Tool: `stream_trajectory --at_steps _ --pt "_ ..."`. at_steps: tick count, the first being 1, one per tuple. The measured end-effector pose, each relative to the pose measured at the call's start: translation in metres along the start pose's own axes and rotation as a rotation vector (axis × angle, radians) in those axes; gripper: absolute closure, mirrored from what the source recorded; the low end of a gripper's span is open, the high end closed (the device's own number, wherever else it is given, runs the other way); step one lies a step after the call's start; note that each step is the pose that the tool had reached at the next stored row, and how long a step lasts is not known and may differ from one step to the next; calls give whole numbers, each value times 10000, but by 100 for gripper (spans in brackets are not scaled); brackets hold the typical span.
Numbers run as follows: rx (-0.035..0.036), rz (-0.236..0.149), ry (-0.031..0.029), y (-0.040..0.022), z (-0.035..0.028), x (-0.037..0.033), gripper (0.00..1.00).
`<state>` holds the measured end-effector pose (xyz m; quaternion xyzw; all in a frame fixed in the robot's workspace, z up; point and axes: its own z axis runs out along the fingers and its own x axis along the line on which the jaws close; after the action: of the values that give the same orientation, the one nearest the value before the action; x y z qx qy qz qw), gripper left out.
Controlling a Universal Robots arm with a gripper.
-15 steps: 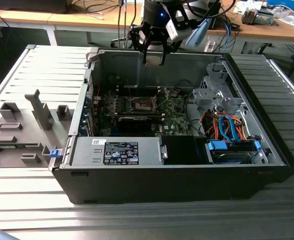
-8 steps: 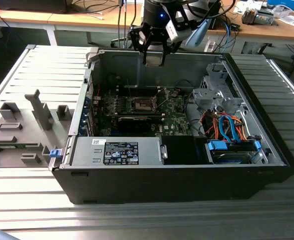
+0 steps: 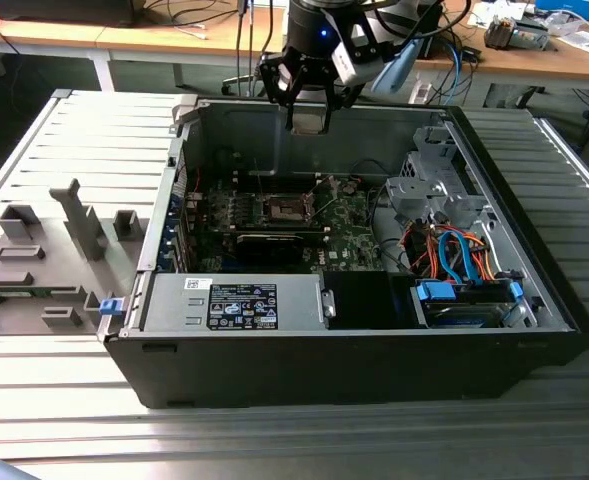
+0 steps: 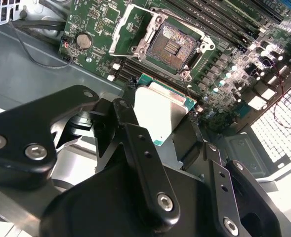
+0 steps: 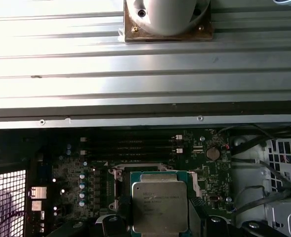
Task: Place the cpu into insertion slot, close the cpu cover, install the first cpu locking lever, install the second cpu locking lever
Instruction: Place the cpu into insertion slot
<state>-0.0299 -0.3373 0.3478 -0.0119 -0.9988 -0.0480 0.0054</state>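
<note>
Above the open computer case (image 3: 324,360), one gripper (image 3: 309,120) clamps one cpu (image 5: 160,200) between its two fingers (image 4: 140,148). One insertion slot (image 4: 172,47) lies uncovered on the green motherboard (image 4: 101,19) below, apart from the chip.

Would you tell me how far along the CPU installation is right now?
Nothing looks finished yet: the slot is empty and the cover stands open. In hand: the gripper holds the cpu above the board. Seating, closing and locking remain.

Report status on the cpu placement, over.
Gripper shut on the cpu, above the open case. Insertion slot empty, cpu cover swung open. Nothing seen blocking the slot.
</note>
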Motion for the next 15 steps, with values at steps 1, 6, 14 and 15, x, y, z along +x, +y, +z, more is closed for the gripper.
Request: stream_trajectory --at_steps 1,6,14,15 --pt "0 0 0 -1 4 0 46" --pt "0 0 0 -3 14 0 46" --pt "0 0 0 -7 28 0 46" --pt "0 1 0 -8 30 0 46"
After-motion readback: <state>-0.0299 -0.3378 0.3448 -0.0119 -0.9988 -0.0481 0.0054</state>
